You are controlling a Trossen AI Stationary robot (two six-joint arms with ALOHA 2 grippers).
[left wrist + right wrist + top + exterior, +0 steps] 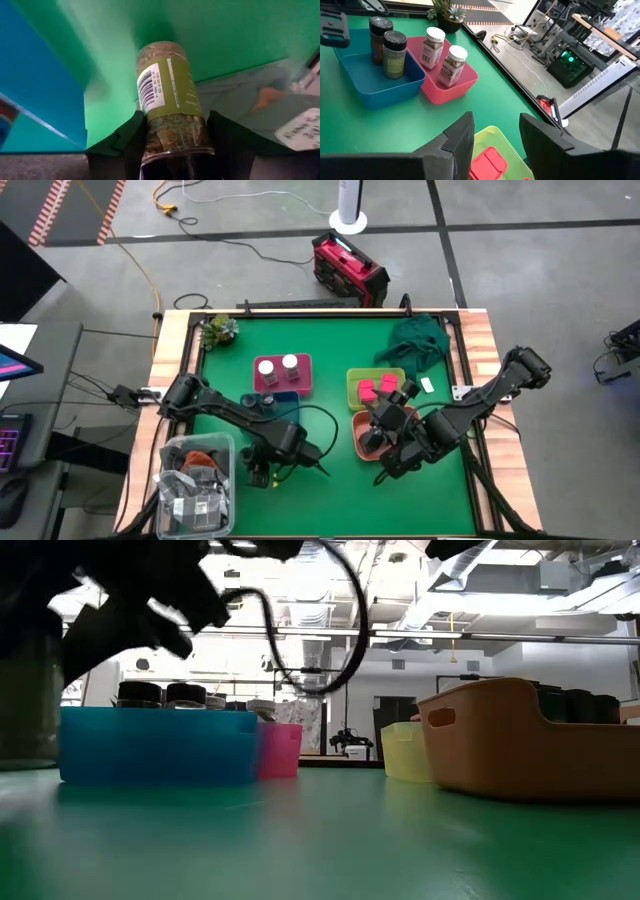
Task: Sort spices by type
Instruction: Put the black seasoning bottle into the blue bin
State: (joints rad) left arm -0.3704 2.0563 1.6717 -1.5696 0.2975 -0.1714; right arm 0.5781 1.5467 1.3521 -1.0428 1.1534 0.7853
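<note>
Green counter (330, 480); pink rectangular tray (451, 85) with white-capped jars (452, 65); blue tray (375, 82); green-labelled glass jar (170, 107) with black barcode.

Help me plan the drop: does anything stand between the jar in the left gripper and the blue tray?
Nothing visible does. The left gripper is shut on the herb jar; only bare green table separates it from the blue tray. The clear bin lies opposite.

Lying pinched between dark fingers, a clear herb jar (172, 107) with an olive label and barcode, above green table. Standing upright in the pink tray, two white-capped jars (444, 57). Standing in the blue tray, two dark-lidded jars (388, 46). Resting in the yellow-green tray, bright pink boxes (375, 388).
</note>
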